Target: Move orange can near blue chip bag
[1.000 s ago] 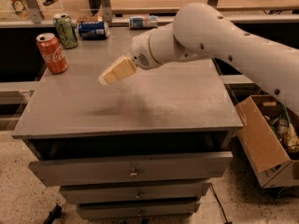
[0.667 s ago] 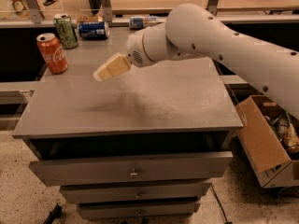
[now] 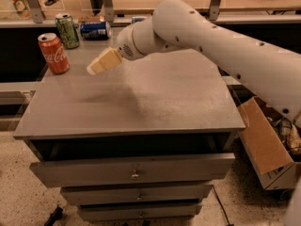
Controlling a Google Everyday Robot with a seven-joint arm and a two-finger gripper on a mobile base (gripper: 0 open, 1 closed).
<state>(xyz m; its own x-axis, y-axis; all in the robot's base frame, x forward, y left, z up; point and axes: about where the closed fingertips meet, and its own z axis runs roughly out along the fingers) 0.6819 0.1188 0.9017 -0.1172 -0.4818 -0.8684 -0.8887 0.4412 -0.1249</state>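
The orange can (image 3: 53, 53), red-orange with white Coca-Cola script and a silver top, stands upright at the back left of the grey cabinet top (image 3: 155, 98). My gripper (image 3: 95, 67) hovers above the top, to the right of the can and apart from it, holding nothing I can see. A small blue object (image 3: 138, 19) shows at the back edge just behind my arm. It may be the blue chip bag, but most of it is hidden.
A green can (image 3: 67, 30) stands upright behind the orange can. A blue can (image 3: 94, 29) lies on its side beside it. A cardboard box (image 3: 268, 147) sits on the floor to the right. Drawers (image 3: 134, 172) are below the top.
My arm has swung left, bringing the gripper closer to the orange can. The cans have not moved.
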